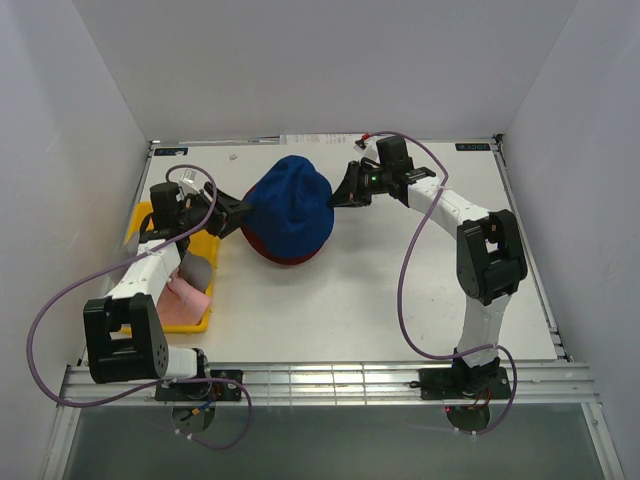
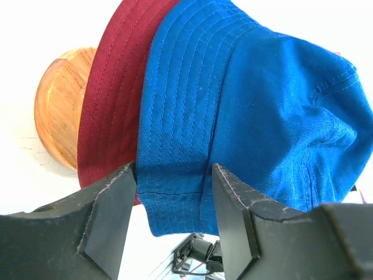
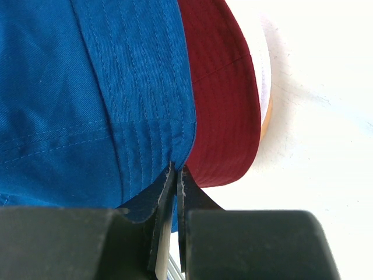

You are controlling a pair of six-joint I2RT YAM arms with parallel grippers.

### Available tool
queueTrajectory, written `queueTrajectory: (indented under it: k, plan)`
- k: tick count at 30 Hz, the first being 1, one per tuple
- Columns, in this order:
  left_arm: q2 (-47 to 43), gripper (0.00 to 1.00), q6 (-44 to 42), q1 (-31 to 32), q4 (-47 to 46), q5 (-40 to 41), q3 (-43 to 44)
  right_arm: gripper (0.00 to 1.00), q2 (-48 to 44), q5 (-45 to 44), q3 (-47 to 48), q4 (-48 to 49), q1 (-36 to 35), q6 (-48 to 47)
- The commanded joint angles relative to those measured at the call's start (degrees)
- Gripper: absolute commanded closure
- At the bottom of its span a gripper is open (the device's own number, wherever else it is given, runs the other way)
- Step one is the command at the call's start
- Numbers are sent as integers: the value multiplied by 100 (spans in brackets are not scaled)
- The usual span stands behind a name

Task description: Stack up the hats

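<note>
Jaws of the right gripper (image 3: 176,174) are pressing flat together on the stitched brim edge of the navy blue hat (image 3: 87,87), pinching the fabric on the hat's right side. Across from it, the left gripper (image 2: 173,175) is standing wide open, its two black fingers (image 2: 111,204) straddling the opposite edge of the same brim without clamping it; whether either finger is touching the cloth is not showing clearly. The navy blue hat is sitting as a dome over the dark red hat (image 2: 113,93), whose brim is poking out beneath it on both sides and along the near edge. Both are resting on the round-topped wooden stand (image 2: 58,111), which is peeking out under the red brim in the left wrist view. This pile is standing near the middle of the white table (image 1: 400,300), toward its far side, between the two arms. To the left, beside the left arm, the yellow tray (image 1: 143,215) is holding the grey hat (image 1: 197,270) and the light pink hat (image 1: 185,300), the pink one lying nearer the bases, the two touching.
</note>
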State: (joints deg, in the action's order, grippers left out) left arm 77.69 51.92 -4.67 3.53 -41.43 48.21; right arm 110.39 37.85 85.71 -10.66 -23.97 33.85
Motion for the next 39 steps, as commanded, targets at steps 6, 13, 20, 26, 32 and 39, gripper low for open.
queueTrajectory:
  k: [6,13,20,26,32,39]
  plan:
    - [-167,44,-428,-52,-11,109,84,92,-61,-23,86,-51,32,-141]
    - [-123,57,-455,-87,-80,153,57,92,-44,-40,86,-59,32,-133]
    - [-17,81,-437,-78,-142,135,66,92,-35,-58,51,-77,32,-150]
    - [88,100,-420,-78,-186,179,14,92,-44,-93,-63,-51,32,-159]
    - [167,100,-481,-78,-2,390,-48,92,-17,-155,-239,-24,32,-203]
    - [466,100,-701,-78,367,706,-13,92,61,-216,-503,116,32,-185]
